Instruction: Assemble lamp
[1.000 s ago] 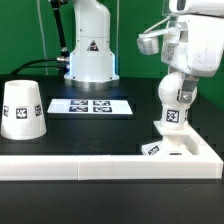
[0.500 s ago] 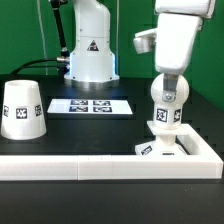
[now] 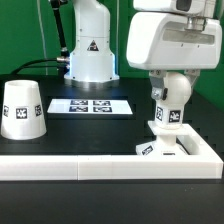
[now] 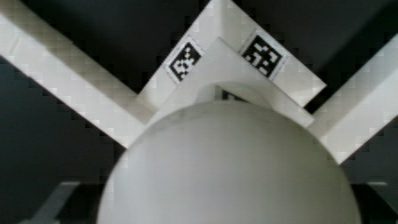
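The round bulb (image 3: 168, 104) stands neck-down on the flat square base (image 3: 163, 147), which lies in the corner of the border rail at the exterior view's right. My gripper (image 3: 170, 84) comes down from above and is shut on the bulb. In the wrist view the bulb (image 4: 217, 160) fills the space between my fingers, and my gripper (image 4: 217, 205) sits around its widest part. The base (image 4: 226, 62) with two tags shows beyond it. The cone shade (image 3: 22, 108) stands on the table at the exterior view's left, far from my gripper.
The long white border rail (image 3: 80, 167) runs along the front and turns at the right. The marker board (image 3: 90, 105) lies mid-table. The white robot pedestal (image 3: 88, 50) stands at the back. The rail arms (image 4: 71, 72) form a V around the base.
My hand has turned in place over the bulb. The bulb has stayed upright on the base.
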